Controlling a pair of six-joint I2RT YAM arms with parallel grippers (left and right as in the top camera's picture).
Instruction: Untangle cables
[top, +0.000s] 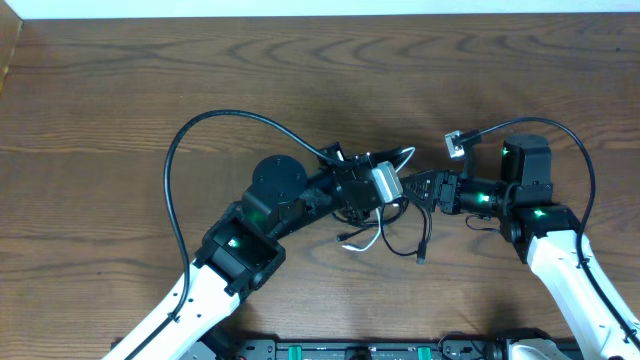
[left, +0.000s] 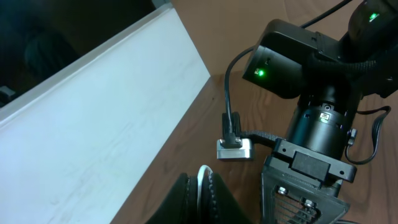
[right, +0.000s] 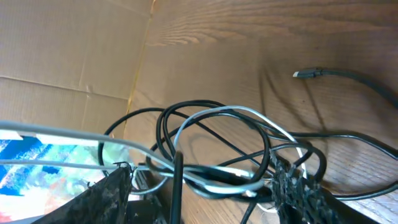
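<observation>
The cables lie tangled at the table's middle, between my two grippers. From the knot, the white cable (top: 366, 240) and the black cable (top: 425, 235) hang toward the front edge. My left gripper (top: 395, 165) (left: 202, 177) is shut on a loop of the white cable (left: 203, 173), which pokes out between its fingertips. My right gripper (top: 412, 190) (right: 202, 186) faces it from the right, open. Black loops (right: 163, 124) and a white strand (right: 249, 112) cross the gap between its mesh fingers (right: 106, 196). A black plug end (right: 308, 73) lies on the wood beyond.
A white wall (left: 93, 137) runs along the table's far edge. The arms' own thick black cables arch over the table at left (top: 190, 135) and right (top: 570, 140). The right arm's wrist camera (left: 235, 149) sits close in front of my left fingers.
</observation>
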